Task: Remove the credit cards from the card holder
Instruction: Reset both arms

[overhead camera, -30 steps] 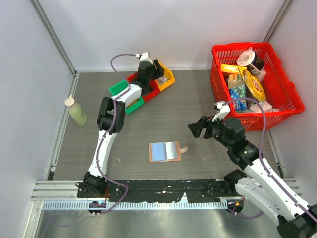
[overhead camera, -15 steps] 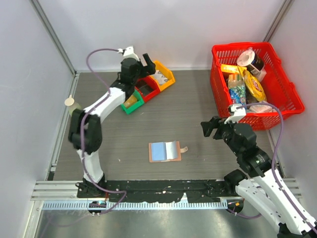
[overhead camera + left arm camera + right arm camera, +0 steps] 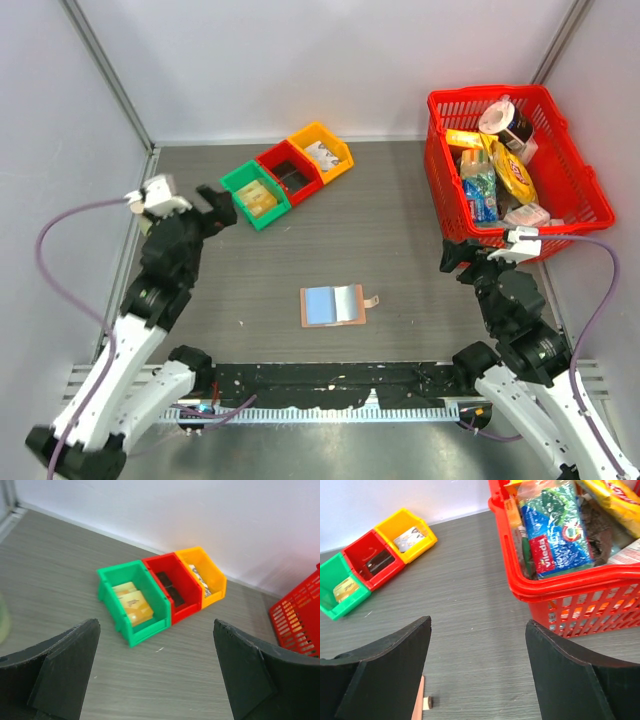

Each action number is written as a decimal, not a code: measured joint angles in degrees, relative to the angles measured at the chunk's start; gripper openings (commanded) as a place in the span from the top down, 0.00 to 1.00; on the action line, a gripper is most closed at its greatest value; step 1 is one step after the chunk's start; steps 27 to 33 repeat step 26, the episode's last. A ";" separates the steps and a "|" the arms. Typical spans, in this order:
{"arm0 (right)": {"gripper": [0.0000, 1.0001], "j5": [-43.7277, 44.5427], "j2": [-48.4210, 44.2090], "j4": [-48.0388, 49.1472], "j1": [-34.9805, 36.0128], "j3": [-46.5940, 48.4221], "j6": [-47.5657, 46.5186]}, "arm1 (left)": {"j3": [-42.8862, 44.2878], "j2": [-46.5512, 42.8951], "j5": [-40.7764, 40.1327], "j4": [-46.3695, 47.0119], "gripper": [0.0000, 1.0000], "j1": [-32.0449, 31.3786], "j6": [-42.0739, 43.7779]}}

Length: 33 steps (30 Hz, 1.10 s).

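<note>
barely a card holder (image 3: 420, 702) sliver, cropped

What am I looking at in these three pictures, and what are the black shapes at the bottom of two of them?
This is a machine with two arms bolted at the near edge of a table. One picture looks down from above. The other two come from a camera on each wrist, so the black shapes are the fingers of the left hand and the right hand. Both hands are open and hold nothing. On the table lie an opened card holder, a row of green, red and yellow bins and a red basket full of groceries. Whether any cards sit in the holder is too small to tell.
</note>
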 measured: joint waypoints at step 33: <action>0.20 6.99 -2.64 -0.57 0.00 0.00 -3.17 | -11.47 -36.04 -5.73 -18.16 0.00 0.00 6.12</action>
